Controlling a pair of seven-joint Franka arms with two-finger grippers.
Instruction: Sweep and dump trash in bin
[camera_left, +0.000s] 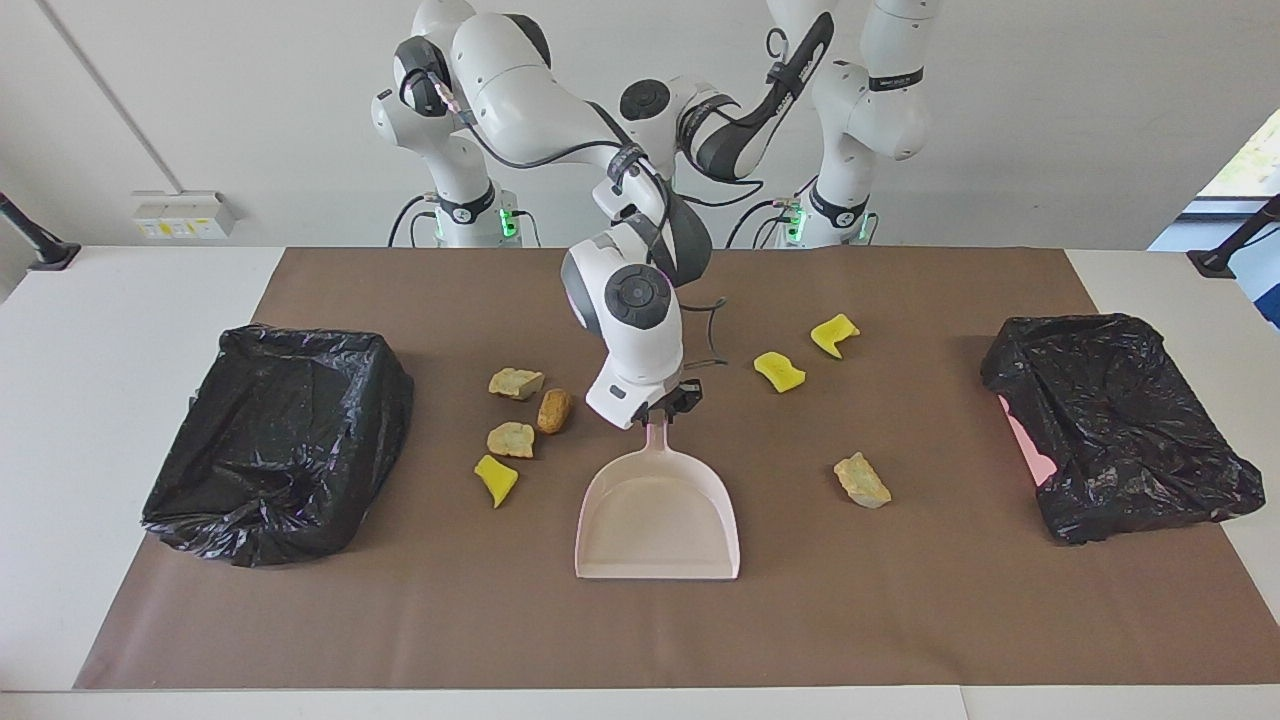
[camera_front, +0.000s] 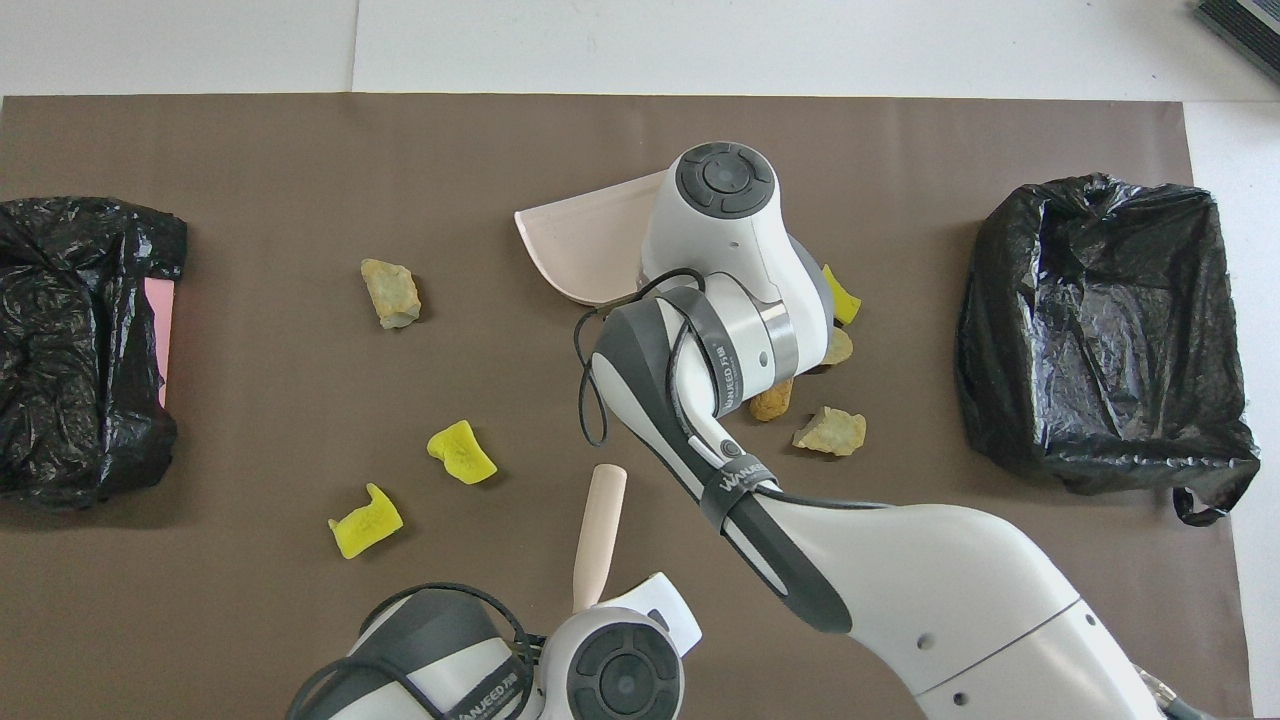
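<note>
With a black-lined bin at each end of the counter and the pink dustpan lying between them, my right gripper is closed on the pan's handle. I judge I should keep its lip flat on the brown mat. My left gripper, clamped on a pale rod, hangs over the mat. The trash lies scattered, four scraps beside the pan toward the right arm's end and three toward the left arm's.
</note>
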